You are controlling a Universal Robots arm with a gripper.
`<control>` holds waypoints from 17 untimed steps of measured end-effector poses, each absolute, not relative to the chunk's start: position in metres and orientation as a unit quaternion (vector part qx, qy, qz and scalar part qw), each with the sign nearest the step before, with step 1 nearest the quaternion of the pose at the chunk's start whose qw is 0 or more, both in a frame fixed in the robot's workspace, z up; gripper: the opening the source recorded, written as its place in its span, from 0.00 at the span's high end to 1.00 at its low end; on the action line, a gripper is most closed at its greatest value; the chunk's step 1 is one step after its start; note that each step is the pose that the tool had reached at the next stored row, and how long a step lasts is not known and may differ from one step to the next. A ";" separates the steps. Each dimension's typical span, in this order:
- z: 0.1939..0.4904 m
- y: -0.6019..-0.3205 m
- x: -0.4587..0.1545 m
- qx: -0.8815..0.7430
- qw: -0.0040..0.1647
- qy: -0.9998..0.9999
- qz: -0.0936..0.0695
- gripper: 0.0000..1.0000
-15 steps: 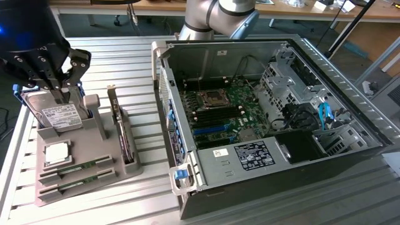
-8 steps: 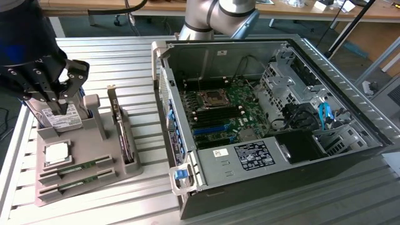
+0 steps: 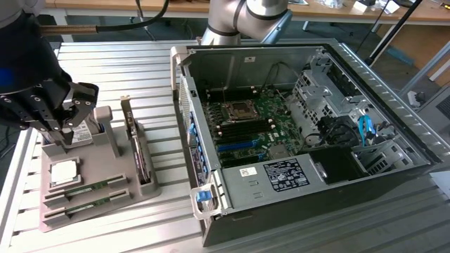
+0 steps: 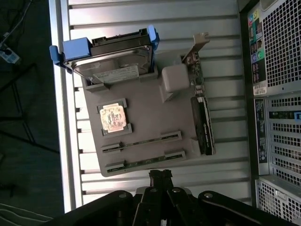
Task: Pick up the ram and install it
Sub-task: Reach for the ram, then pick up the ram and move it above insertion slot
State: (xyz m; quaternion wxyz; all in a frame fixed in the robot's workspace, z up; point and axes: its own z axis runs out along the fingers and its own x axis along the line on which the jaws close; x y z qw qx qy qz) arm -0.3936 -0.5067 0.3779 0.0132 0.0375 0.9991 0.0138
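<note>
We see the gripper (image 3: 65, 132) at the exterior view's left, hanging high over the near end of a grey holder (image 3: 98, 171) that sits on the slatted metal worktop (image 3: 119, 68). Its fingers are drawn together with nothing between them; in the wrist view the gripper (image 4: 160, 175) shows the same closed tips, empty.

The ram has not been picked up. One ram stick (image 3: 88, 188) stands on edge in a slot at the near end of the holder, and a second ram stick (image 3: 88, 205) stands in the next slot, parallel to it and closest to the holder's near edge. Both are thin green strips, well apart from the fingers. In the wrist view we find the ram stick (image 4: 141, 141) and the second ram stick (image 4: 143, 162) in the same two slots of the holder (image 4: 150, 113).

Between the sticks and the hard drive lies a square processor chip (image 3: 63, 171) (image 4: 113, 117). The hard drive (image 3: 84, 132) (image 4: 115, 59), with blue rails, stands at the far end, well away from the fingers. A dark expansion card (image 3: 137, 147) (image 4: 202, 127) stands upright along the holder's side towards the exterior view's right.

Further to that side, an open computer case (image 3: 246, 60) (image 4: 277, 56) lies on the worktop (image 4: 141, 14) with its green motherboard (image 3: 253, 126) exposed.
</note>
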 end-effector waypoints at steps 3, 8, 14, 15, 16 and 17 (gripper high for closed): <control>0.378 -0.507 -0.394 0.038 0.013 0.999 0.014 0.89; 0.378 -0.507 -0.394 0.038 0.013 0.999 0.014 0.89; 0.378 -0.507 -0.394 0.038 0.013 0.999 0.014 0.89; 0.375 -0.507 -0.394 0.038 0.013 0.999 0.013 0.89; 0.369 -0.507 -0.394 0.038 0.013 0.999 0.013 0.89; 0.365 -0.507 -0.394 0.038 0.013 0.999 0.013 0.89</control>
